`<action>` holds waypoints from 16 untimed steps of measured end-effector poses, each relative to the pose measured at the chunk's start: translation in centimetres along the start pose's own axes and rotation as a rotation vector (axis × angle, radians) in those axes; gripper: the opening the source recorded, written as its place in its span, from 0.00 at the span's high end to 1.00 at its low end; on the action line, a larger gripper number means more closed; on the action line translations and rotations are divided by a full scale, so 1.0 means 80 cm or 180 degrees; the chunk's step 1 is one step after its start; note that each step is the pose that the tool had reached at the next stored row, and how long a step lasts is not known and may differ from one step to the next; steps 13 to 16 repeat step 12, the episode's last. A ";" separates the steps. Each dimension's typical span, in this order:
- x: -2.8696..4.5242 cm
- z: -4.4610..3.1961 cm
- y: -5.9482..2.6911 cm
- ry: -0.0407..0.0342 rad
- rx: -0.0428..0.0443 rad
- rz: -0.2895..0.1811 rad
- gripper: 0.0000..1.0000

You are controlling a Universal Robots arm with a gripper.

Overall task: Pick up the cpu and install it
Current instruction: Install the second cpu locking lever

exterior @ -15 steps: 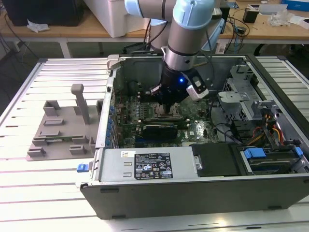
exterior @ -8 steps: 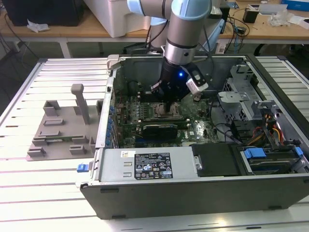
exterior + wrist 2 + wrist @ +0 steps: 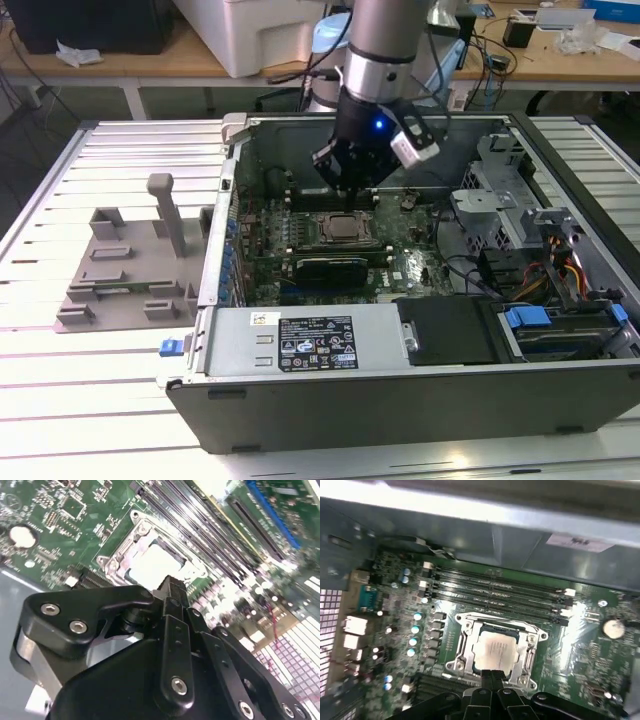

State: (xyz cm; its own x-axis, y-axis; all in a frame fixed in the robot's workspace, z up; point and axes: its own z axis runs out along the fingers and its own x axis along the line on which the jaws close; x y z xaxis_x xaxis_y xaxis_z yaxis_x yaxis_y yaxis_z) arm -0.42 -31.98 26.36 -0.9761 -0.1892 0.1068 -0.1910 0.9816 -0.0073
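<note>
The cpu, a flat silvery square, lies in the metal socket frame on the green motherboard inside the open computer case. In both wrist views its bright top shows inside the frame: cpu, cpu. My gripper hangs just above the socket. Its black fingers are pressed together with nothing between them, the tips of the gripper over the near edge of the chip. In the second wrist view the gripper points at the socket's rim.
The case walls surround the board. A drive cage and cables stand at the exterior view's right, a power supply in front. Memory slots run beside the socket. A grey plastic tray sits at the exterior view's left.
</note>
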 end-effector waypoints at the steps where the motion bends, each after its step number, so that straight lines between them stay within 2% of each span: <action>1: 0.0008 -0.0072 0.000 0.0000 0.0000 0.0000 0.89; 4: 0.0027 -0.0256 0.000 -0.0001 0.0000 0.0000 0.89; 16: 0.0030 -0.0269 0.000 -0.0002 0.0000 0.0000 0.89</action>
